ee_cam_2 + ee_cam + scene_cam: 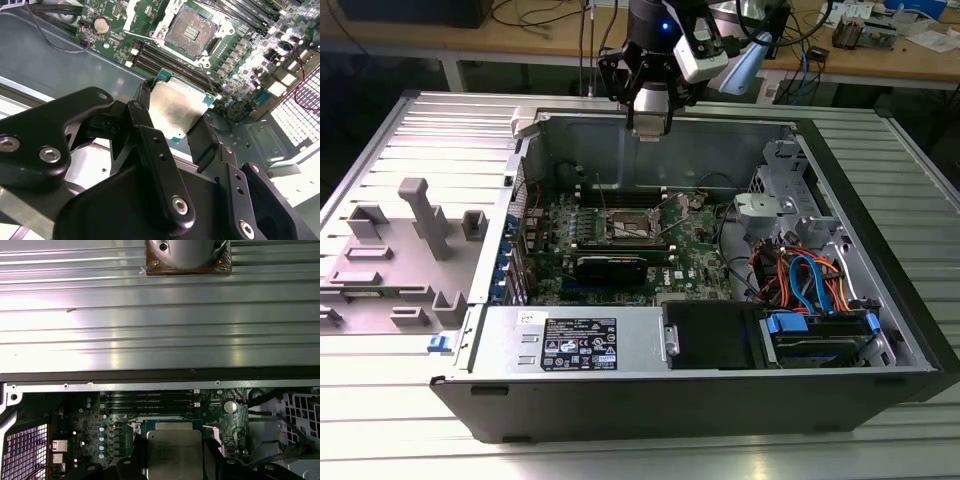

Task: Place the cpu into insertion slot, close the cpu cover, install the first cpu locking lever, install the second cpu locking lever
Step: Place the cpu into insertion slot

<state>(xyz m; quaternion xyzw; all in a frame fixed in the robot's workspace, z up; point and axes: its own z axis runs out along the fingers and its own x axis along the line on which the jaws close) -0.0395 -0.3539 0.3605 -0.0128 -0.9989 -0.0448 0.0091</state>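
Second wrist view: gripper [175, 119] around cpu [181, 106]

One cpu [180, 106], one insertion slot [192, 31], one pincer [174, 111], one computer case [720, 402], one green circuit board [698, 258], one round coin battery [102, 24].

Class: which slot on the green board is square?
The insertion slot, dark with a metal rim and empty; the memory slots beside it are long, narrow and black.
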